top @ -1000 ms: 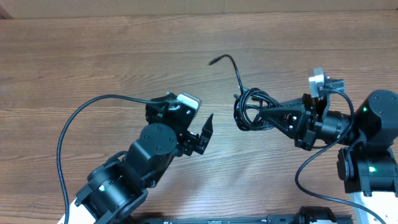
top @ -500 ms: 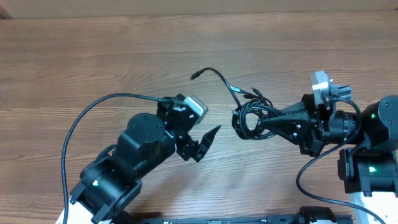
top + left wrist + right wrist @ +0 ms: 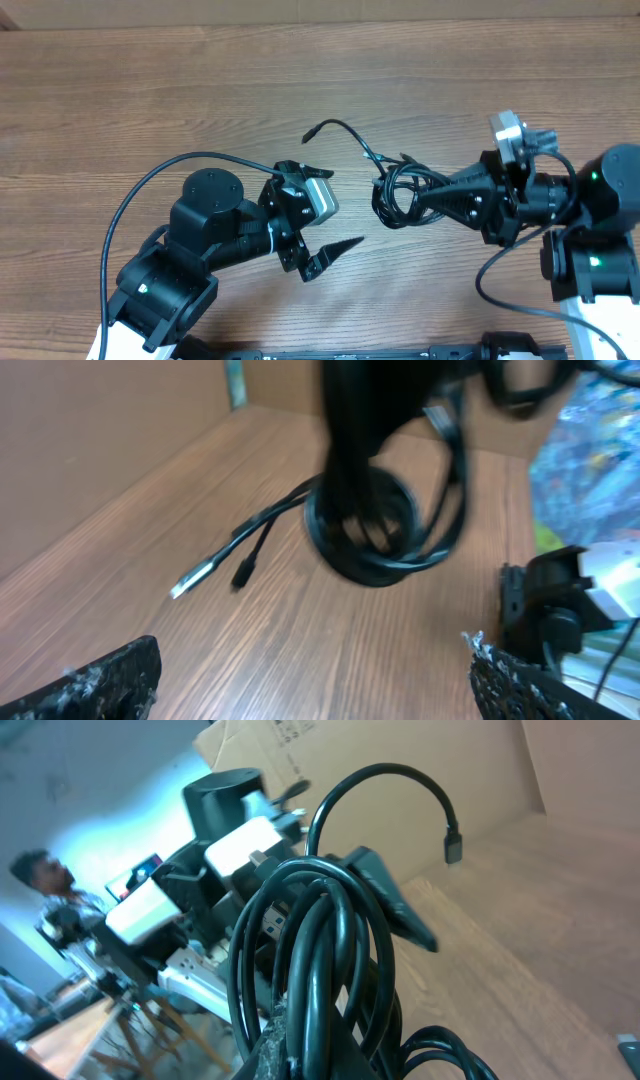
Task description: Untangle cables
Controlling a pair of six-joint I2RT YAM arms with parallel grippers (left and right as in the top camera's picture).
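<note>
The cables [image 3: 398, 190] are a knotted bundle of thin black cords, held by my right gripper [image 3: 428, 195], which is shut on the bundle's right side. One loose strand arcs up and left to a plug tip [image 3: 309, 131]. In the right wrist view the cables [image 3: 320, 940] loop over the shut right gripper [image 3: 325, 1055]. My left gripper [image 3: 338, 208] stands open just left of the bundle with nothing in it. In the left wrist view the cables [image 3: 385, 520] hang ahead of the left gripper [image 3: 315, 690], and a silver plug tip [image 3: 193, 576] hangs above the wood.
The wooden table [image 3: 150, 90] stretches to the left and back. Cardboard walls [image 3: 110, 430] stand along its far edge. A thick black arm wire [image 3: 130, 195] loops beside the left arm. The right arm's base [image 3: 595, 260] sits at the right edge.
The left arm has swung round and its open gripper now points right at the bundle. The right gripper has kept the bundle about in place, and the loose plug end has moved left.
</note>
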